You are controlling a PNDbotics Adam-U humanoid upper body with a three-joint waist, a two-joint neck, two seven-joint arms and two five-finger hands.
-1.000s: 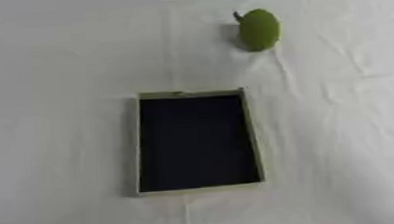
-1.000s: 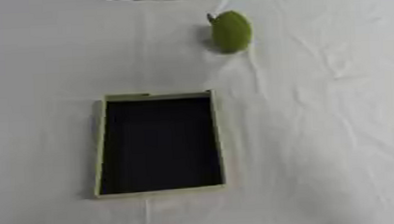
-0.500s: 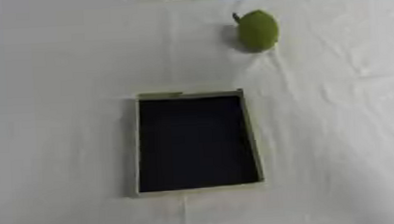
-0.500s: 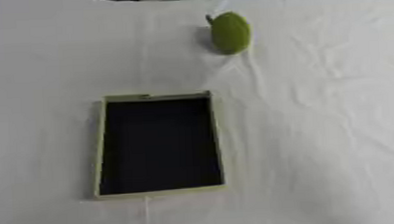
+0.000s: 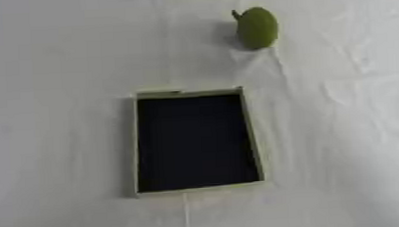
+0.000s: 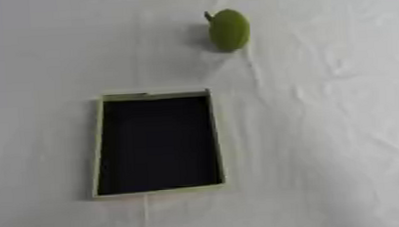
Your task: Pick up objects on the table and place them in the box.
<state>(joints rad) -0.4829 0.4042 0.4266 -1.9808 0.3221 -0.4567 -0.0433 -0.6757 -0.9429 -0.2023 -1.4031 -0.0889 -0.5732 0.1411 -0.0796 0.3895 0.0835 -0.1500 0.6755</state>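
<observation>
Nothing in view moving since before: green fruit (image 5: 256, 27) sitting far from empty box (image 5: 194, 140), hands out of view, state unknowable.

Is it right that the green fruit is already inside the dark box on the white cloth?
Not quite. The green fruit is not inside the box; it lies on the white cloth beyond the box's far end, apart from it. The left eye view shows the box empty.
</observation>
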